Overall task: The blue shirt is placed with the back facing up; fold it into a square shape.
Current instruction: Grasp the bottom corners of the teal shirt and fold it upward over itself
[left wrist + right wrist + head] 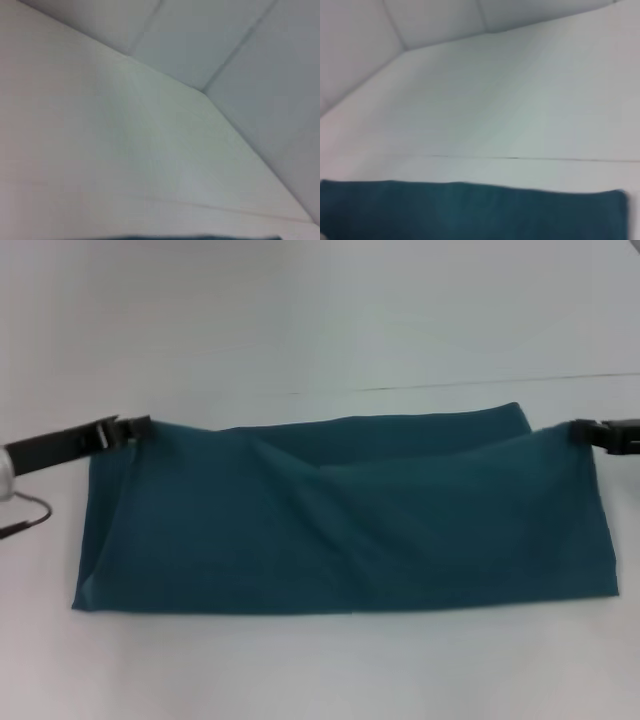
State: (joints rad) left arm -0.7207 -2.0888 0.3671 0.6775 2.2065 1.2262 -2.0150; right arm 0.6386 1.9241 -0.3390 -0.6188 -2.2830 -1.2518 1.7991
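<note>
Right now I see the blue shirt [340,520] lying as a long folded band on the white surface [320,330]. My left hand [137,428] pinches its far left corner; my right hand [583,433] pinches the far right corner.

Right pincer [580,432] cut off by the head view's edge; blue shirt [200,237] a mere sliver in the left wrist view.

The blue shirt [340,530] is a plain dark teal-blue, with no print or pattern on the side showing. The desk [320,330] under it is plain white with one thin dark line across it. The left pincer [140,427] and right pincer [582,433] are black
</note>
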